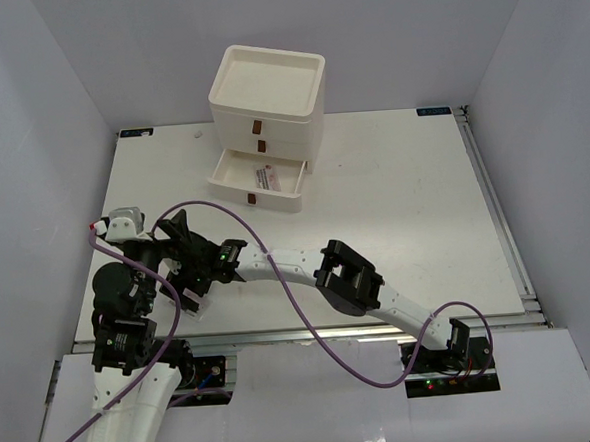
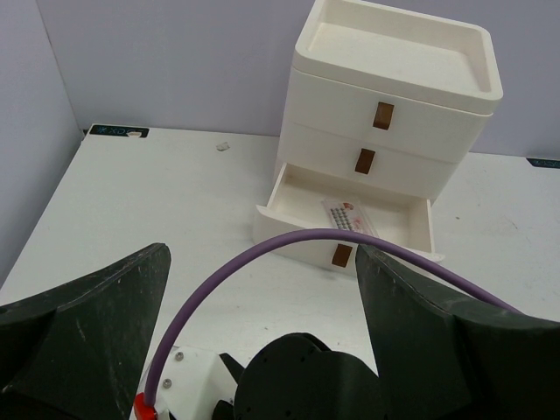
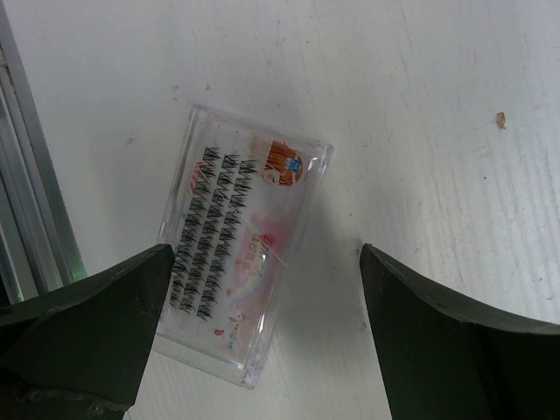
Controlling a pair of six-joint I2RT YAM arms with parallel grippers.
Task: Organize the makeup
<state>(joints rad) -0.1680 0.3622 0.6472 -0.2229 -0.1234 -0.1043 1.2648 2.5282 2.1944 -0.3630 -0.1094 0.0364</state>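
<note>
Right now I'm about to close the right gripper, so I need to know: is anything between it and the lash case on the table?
Nothing visible stands in the way. The lash case lies flat on the table under the right gripper, between its open fingers, off-centre toward one of them, with only bare surface around it.
</note>
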